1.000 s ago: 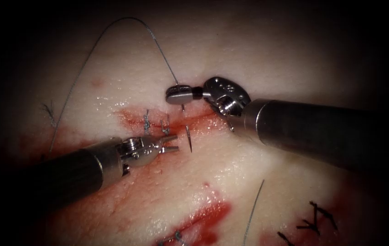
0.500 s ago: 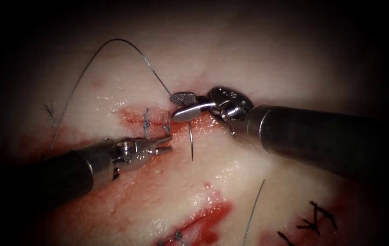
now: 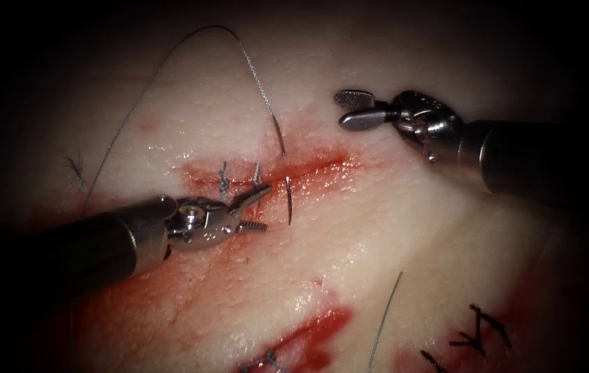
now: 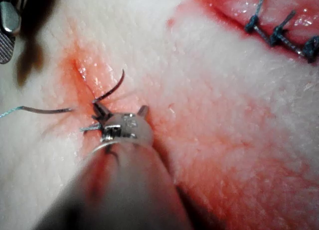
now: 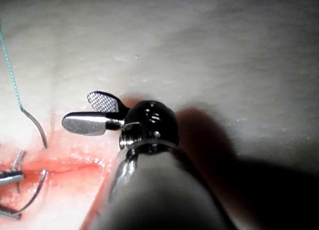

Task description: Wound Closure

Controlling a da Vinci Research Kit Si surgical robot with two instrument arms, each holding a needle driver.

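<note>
The needle [image 3: 287, 198] sits lodged across the cut [image 3: 308, 169] in the tissue [image 3: 391, 235], its thin dark steel curve buried in the middle, its tip standing out below the cut and its tail rising above, where the grey thread [image 3: 170, 62] leaves it in a tall arch. Just left of the needle tip, the left tool [image 3: 261, 207] holds its small toothed jaws parted and grips nothing, one jaw reaching toward the needle without touching it. Beside that tool, two short blue-grey stitches [image 3: 224, 181] cross the cut, which is wet with glossy red fluid [image 3: 315, 331]. Farther off, up and right of the needle and well apart from it, the right tool [image 3: 349, 109] hangs over pale, grainy tissue, its polished jaws spread and empty, one showing a cross-hatched face.
</note>
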